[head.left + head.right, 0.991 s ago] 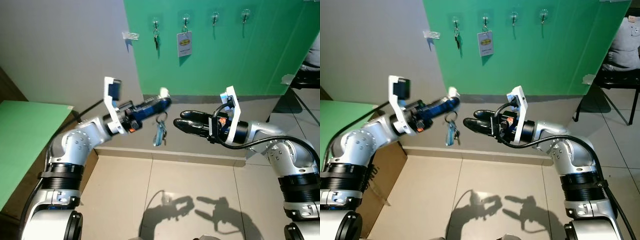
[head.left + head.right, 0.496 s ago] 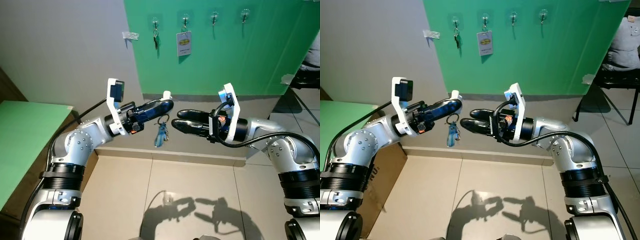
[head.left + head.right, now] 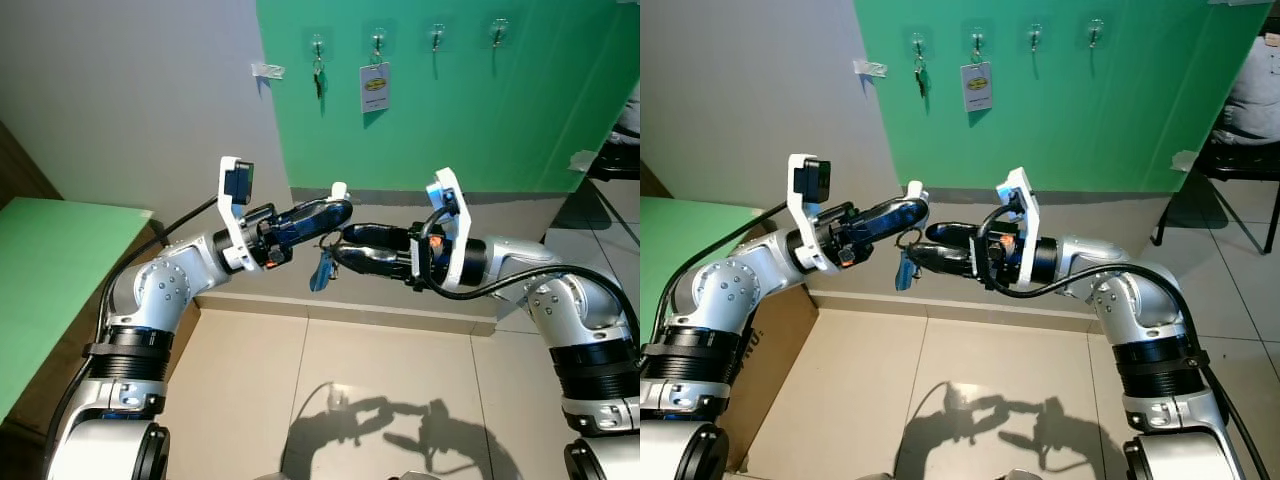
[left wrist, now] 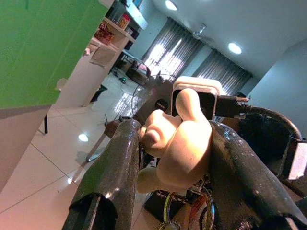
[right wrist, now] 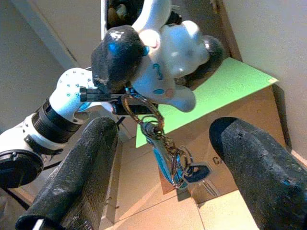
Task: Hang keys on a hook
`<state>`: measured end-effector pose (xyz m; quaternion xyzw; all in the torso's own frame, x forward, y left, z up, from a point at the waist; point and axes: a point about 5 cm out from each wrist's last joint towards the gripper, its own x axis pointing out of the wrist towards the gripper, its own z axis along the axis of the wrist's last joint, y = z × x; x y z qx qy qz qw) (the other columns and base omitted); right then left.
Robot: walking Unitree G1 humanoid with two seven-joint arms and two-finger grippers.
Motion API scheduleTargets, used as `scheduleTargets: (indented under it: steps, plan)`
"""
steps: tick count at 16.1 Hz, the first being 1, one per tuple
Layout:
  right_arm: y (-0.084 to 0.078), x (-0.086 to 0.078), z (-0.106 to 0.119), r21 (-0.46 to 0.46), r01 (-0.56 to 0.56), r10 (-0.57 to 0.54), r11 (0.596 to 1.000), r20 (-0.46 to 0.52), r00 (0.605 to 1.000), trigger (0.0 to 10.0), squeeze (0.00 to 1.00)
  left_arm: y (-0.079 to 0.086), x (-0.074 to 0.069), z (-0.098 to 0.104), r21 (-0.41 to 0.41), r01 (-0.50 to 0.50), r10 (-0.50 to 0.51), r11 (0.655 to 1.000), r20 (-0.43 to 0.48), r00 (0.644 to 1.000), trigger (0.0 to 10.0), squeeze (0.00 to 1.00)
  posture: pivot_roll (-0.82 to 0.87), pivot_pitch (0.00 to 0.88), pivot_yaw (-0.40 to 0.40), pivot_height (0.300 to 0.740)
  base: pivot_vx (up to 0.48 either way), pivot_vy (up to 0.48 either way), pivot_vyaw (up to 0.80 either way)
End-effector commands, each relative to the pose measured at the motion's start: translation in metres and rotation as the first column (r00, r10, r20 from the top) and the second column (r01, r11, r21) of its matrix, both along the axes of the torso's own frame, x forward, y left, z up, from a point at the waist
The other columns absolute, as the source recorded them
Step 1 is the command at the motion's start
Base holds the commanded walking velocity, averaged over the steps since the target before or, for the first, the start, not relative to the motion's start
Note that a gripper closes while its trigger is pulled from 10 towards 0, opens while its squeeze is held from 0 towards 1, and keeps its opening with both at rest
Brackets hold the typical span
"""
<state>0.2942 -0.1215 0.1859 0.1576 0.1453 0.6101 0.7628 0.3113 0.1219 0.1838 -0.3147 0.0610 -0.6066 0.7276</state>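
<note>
Right wrist view: left tool (image 3: 335, 208) is clamping the toy fob (image 5: 165, 48), keys (image 5: 175, 160) dangling btwn right tool's (image 3: 345, 247) parted fingers. Right should be pinching the ring (image 5: 139, 108) squarely w/o twisting, pre-release.

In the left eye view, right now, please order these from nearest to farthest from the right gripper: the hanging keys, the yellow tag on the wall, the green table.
1. Hanging keys: just off the right gripper fingertips, dangling from the left gripper.
2. Yellow tag: above, on a hook on the green wall.
3. Green table: far off on the robot's left.
</note>
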Motion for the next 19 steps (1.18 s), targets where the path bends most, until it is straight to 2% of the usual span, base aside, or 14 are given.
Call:
scheduleTargets:
  steps: [1,8,12,19]
  plan:
    - [0.007,-0.001,0.008,0.006,-0.04,0.04,0.999,0.027,0.999,10.0,0.0,-0.001,-0.001,0.006,0.004,0.015,-0.016,1.0,0.025,1.0,0.0,0.0,-0.23,0.0,0.108,0.74,0.0,0.0,0.0]
    - [0.012,0.005,0.011,0.024,-0.012,0.011,1.0,0.046,0.999,10.0,0.0,-0.004,-0.001,0.009,-0.013,0.032,-0.032,0.999,0.021,0.999,0.0,0.0,-0.23,0.0,0.11,0.74,0.0,0.0,0.0]
    - [0.002,0.009,0.009,0.002,0.012,-0.012,1.0,0.047,0.999,10.0,0.0,-0.004,-0.003,0.009,-0.022,0.03,-0.029,0.999,0.02,0.999,0.0,0.0,-0.22,0.0,0.106,0.74,0.0,0.0,0.0]
    - [-0.003,0.009,0.004,-0.023,0.023,-0.022,0.999,0.046,0.999,10.0,0.0,-0.001,-0.003,0.011,-0.023,0.015,-0.014,1.0,0.022,1.0,0.0,0.0,-0.22,0.0,0.103,0.74,0.0,0.0,0.0]
